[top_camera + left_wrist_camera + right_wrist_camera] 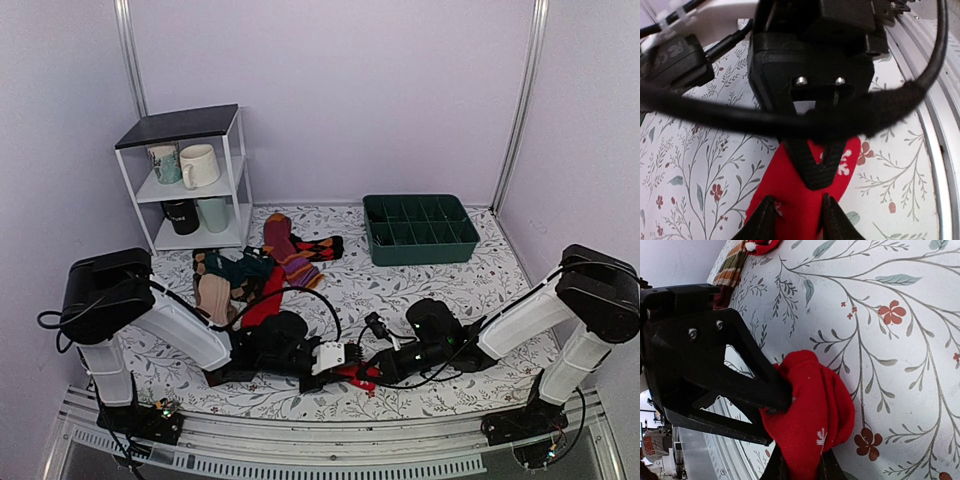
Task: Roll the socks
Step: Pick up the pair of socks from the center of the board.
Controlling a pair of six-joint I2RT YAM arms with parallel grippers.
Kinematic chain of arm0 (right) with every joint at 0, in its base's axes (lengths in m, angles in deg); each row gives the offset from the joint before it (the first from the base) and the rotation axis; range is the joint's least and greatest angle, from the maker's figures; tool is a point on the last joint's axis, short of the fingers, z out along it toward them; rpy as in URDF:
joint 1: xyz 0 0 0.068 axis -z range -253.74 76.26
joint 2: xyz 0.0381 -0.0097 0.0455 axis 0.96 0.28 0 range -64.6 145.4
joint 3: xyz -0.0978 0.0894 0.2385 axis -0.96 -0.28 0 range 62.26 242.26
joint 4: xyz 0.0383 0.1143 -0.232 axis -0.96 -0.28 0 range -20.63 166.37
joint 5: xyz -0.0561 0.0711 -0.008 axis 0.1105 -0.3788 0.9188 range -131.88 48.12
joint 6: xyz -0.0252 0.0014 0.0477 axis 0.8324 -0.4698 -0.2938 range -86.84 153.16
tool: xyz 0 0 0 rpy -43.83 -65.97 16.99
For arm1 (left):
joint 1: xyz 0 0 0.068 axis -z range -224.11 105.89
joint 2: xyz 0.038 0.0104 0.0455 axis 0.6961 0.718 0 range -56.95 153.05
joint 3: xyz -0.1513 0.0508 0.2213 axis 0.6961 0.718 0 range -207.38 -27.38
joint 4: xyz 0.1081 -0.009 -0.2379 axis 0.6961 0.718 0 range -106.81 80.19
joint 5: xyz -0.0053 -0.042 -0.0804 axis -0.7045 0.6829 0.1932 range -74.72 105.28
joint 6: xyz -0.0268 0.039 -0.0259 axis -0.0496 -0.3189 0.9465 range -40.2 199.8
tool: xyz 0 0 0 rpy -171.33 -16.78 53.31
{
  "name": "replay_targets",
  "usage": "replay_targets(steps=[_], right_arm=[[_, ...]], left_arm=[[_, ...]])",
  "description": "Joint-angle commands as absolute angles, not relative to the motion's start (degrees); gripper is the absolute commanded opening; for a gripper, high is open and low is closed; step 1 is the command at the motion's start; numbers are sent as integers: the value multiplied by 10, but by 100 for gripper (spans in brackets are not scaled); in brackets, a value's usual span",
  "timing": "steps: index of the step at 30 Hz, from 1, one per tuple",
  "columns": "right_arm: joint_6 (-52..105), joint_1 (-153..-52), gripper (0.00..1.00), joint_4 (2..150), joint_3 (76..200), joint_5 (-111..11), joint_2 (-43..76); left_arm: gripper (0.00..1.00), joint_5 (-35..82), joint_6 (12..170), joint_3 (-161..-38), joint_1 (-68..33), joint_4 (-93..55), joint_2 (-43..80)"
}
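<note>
both grippers meet at the near edge of the floral-printed table cover [420, 290]. the right gripper [802, 460] is pinched tight on a bunched end of the bright red knit socks [815, 405]. the left gripper [799, 200], its fingers only narrowly parted, is letting go of the same red fabric. a black cable [740, 117] loops across the left wrist view. behind the arms lie a heap of mixed socks [250, 270], one dark green divided tray [420, 230] and one white shelf rack [185, 180] carrying four mugs [198, 165].

Pale lilac walls [330, 100], white shelf rack [180, 125] — floral-print table [400, 290]
</note>
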State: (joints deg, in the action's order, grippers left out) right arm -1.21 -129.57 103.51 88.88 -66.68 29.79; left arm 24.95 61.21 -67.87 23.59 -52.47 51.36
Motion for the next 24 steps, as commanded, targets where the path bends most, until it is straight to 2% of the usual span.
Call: replay_targets(steps=[1, 2, 4, 9, 10, 11, 12, 17, 24], right_arm=[[-18, -1301, 0, 958, 868, -651, 325], [-19, -1295, 0, 958, 864, -652, 316], [-21, -1278, 0, 954, 856, -654, 284], [-7, -1238, 0, 901, 860, -630, 179], [-1, -1233, 0, 880, 869, -618, 155], [4, -1226, 0, 857, 887, -605, 134], [12, -1216, 0, 831, 904, -589, 111], [51, -1146, 0, 716, 999, -526, 48], [107, -1028, 0, 644, 1147, -484, 80]], left_arm=[[39, 179, 615, -625, 235, -484, 460], [48, 150, 609, -614, 234, -487, 430], [59, 113, 605, -595, 222, -486, 365], [70, 95, 623, -544, 177, -499, 231], [78, 93, 626, -537, 171, -505, 217], [95, 97, 629, -531, 164, -511, 208], [99, 101, 635, -528, 156, -519, 201], [99, 126, 653, -526, 125, -548, 194], [99, 23, 710, -564, 112, -547, 214]])
